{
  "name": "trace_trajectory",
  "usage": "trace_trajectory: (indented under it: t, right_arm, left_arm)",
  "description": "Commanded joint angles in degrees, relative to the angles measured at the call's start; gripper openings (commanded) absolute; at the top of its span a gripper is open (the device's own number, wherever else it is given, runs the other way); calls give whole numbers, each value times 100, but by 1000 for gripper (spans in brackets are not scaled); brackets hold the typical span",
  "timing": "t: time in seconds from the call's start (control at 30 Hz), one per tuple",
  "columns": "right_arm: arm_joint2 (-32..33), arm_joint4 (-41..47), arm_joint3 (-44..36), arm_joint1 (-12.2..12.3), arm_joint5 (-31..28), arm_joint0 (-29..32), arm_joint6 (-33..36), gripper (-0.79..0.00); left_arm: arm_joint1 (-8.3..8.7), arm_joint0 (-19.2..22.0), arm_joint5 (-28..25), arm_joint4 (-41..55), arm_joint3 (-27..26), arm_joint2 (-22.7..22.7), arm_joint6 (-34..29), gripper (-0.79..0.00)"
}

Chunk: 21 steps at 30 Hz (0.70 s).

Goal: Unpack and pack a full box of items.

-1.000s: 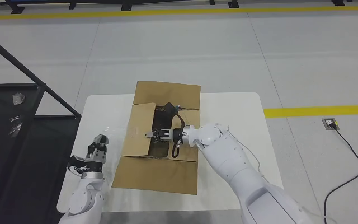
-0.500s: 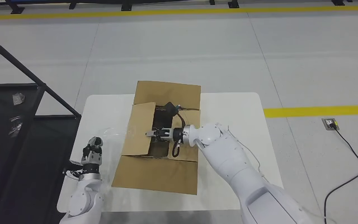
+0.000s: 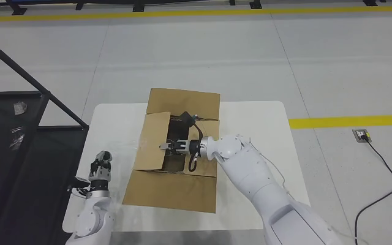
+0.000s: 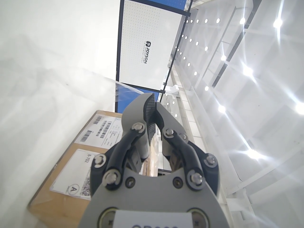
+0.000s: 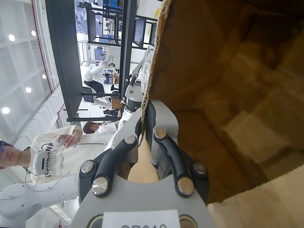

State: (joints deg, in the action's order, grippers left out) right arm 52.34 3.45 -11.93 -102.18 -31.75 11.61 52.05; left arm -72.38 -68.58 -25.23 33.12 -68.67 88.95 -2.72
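An open cardboard box (image 3: 184, 99) stands in the middle of the white table (image 3: 257, 122). My right gripper (image 3: 164, 147) is over the box's opening, shut on the edge of the raised left flap (image 3: 153, 139); in the right wrist view the corrugated flap edge (image 5: 152, 55) runs between its fingers (image 5: 143, 117). The gripper's dark wrist camera is over the box at the back. My left gripper (image 3: 102, 162) is at the table's left side, pointing upward, shut on a clear plastic bag (image 4: 47, 84) that drapes toward the box's labelled outer wall (image 4: 95, 148).
A black metal rack (image 3: 24, 135) stands off the table's left edge. The front flap (image 3: 171, 190) lies folded out flat on the table. Bare table shows to the right of the box.
My left gripper has drawn back from the box toward the table's near left corner, still pinching the clear plastic. The right gripper has kept its hold on the flap.
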Motion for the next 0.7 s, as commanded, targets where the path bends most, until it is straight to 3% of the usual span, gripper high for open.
trace_trajectory:
  t: [0.0,0.63,0.67]
  right_arm:
    - [9,0,-2,-2,-2,2,9,-785]
    - [80,-51,10,7,-36,9,22,-785]
    - [89,-50,15,12,-38,0,23,-727]
  left_arm:
    - [-8,5,17,-21,8,-4,-18,-545]
    - [-51,-123,24,-200,-82,97,-164,-526]
    - [-52,-141,10,-209,-101,111,-167,-526]
